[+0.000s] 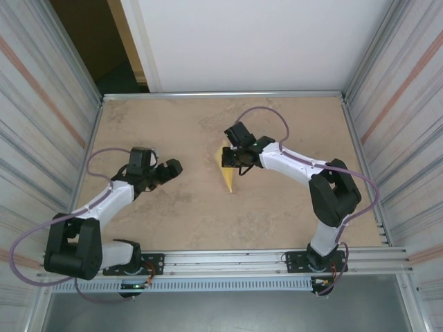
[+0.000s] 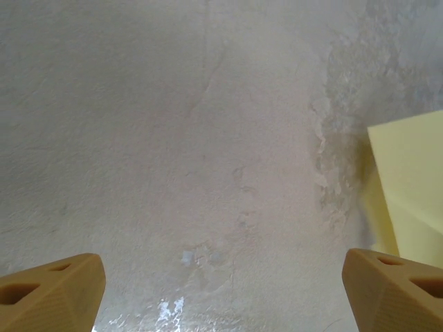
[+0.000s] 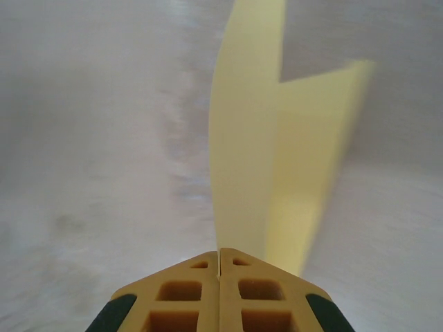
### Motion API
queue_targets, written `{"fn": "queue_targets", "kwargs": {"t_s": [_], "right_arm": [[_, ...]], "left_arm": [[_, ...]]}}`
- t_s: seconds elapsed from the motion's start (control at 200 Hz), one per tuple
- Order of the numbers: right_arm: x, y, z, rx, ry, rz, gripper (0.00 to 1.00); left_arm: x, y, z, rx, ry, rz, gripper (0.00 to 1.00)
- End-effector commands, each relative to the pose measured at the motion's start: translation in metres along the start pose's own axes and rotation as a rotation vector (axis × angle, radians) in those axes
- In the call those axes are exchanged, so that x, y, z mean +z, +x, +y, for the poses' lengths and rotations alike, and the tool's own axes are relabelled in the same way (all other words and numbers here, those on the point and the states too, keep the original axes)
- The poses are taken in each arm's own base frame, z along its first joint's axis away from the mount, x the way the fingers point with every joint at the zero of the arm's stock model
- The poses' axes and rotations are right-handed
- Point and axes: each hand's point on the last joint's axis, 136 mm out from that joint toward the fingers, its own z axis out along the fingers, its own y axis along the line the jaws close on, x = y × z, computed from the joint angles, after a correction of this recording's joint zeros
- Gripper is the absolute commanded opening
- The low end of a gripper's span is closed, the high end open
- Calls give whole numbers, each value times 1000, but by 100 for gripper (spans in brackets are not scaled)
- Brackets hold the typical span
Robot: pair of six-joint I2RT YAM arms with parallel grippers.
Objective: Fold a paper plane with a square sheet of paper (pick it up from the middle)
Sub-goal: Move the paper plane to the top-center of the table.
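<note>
Centrally, right tool (image 3: 220,254) pinching paper plane (image 1: 229,178), left tool (image 1: 166,170) gaping aside.

A tan, mottled table (image 1: 180,207) is seen, edged at the back and sides by a thin metal frame (image 1: 221,94). Along its near edge, metal rails (image 1: 228,259) are laid side by side, and a slotted strip (image 1: 228,283) is set just in front of them. The table is flanked by a ribbed left wall (image 1: 41,104) and a ribbed right wall (image 1: 408,104), each marked with a slanting orange stripe (image 1: 34,86). Behind the table a plain white panel (image 1: 256,41) is placed, with a dark opening (image 1: 90,41) to its left. Close up, the table top is shown pale and grainy, with a rough worn patch (image 2: 339,138) and a few glossy spots (image 2: 173,308)
</note>
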Motion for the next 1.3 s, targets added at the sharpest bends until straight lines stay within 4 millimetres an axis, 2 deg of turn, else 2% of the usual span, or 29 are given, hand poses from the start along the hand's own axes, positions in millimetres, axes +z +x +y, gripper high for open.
{"fn": "queue_targets", "kwargs": {"t_s": [0.0,0.08,0.18,0.421,0.591,0.767,1.052,1.293], "right_arm": [[-15,-13,50,-93,-324,-28,0],[-15,-10,60,-91,-411,-15,0],[-7,-6,56,-51,-449,3,0],[22,11,33,39,-471,61,0],[36,19,9,115,-489,83,1],[49,27,-17,191,-485,101,2],[47,30,-46,249,-450,73,8],[45,33,-67,280,-399,51,15]], "left_arm": [[-8,-7,-13,-53,90,-49,89],[-9,-7,-15,-65,102,-59,89],[-8,-6,-18,-83,132,-55,89],[0,3,-25,-135,210,-48,87],[13,19,-45,-109,239,9,83],[35,38,-68,-87,263,87,77],[63,49,-96,-61,296,156,63],[76,54,-106,-44,299,187,57]]}}
